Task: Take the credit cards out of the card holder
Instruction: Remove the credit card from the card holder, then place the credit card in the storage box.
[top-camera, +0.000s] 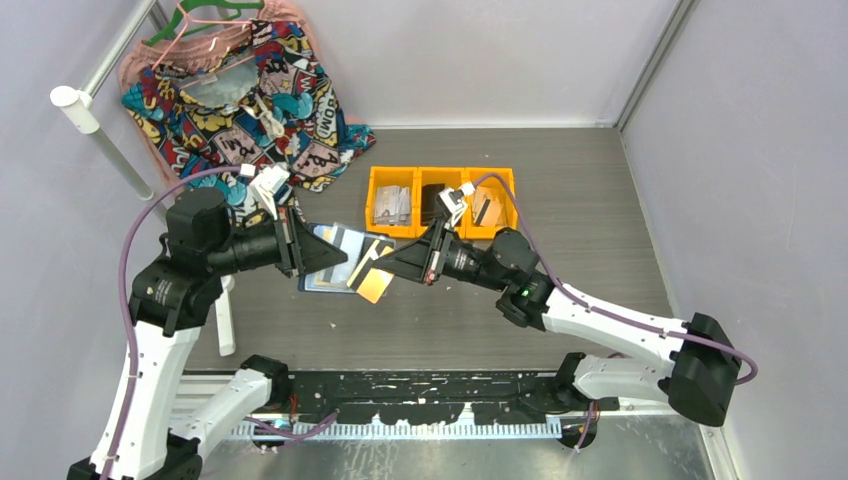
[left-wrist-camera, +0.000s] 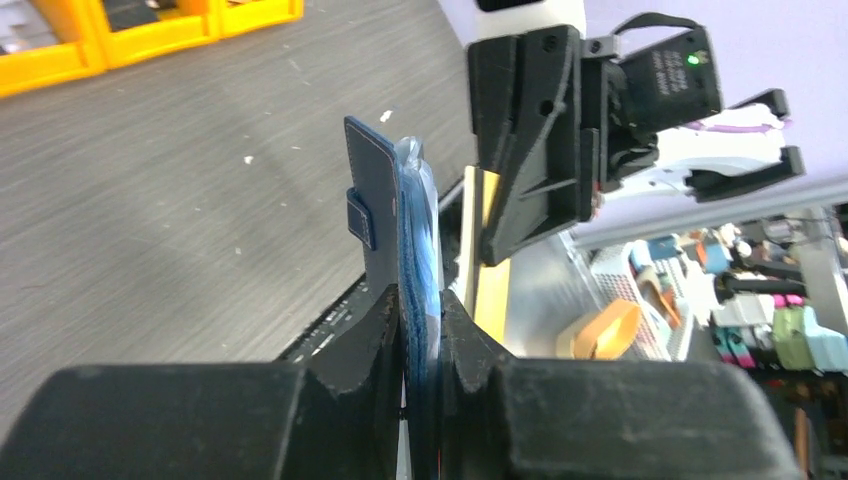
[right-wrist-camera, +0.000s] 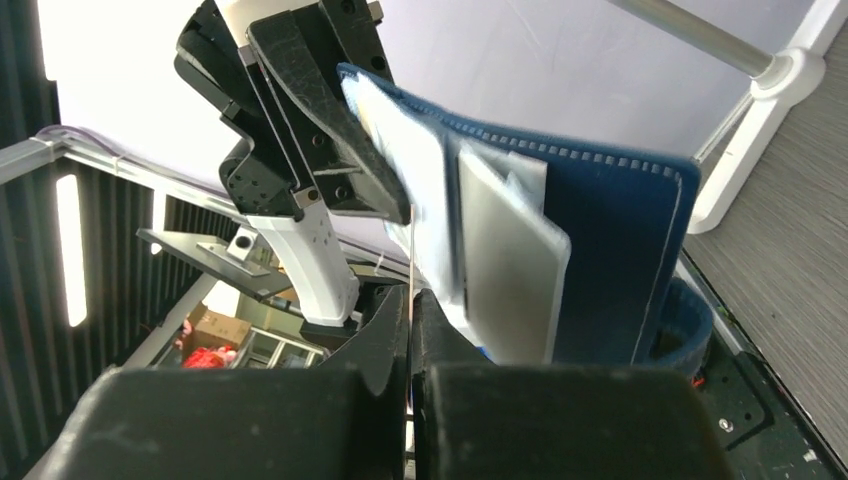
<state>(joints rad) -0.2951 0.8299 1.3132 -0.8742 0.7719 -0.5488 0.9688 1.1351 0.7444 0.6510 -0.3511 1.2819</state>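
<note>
The navy card holder (top-camera: 326, 281) hangs open above the table, and my left gripper (top-camera: 338, 260) is shut on its edge. In the left wrist view the card holder (left-wrist-camera: 372, 190) stands edge-on between my left gripper's (left-wrist-camera: 421, 312) jaws. My right gripper (top-camera: 386, 264) is shut on a thin credit card (top-camera: 375, 287), orange in the top view and edge-on in the right wrist view (right-wrist-camera: 411, 262). That card sticks out beside the holder. More pale credit cards (right-wrist-camera: 508, 262) sit in the card holder's (right-wrist-camera: 620, 240) pockets. The two grippers nearly touch.
Three yellow bins (top-camera: 369, 203) with dark and grey items stand just behind the grippers. A patterned garment on a hanger (top-camera: 240, 95) lies at the back left beside a white pole (top-camera: 100, 140). Grey walls close in both sides.
</note>
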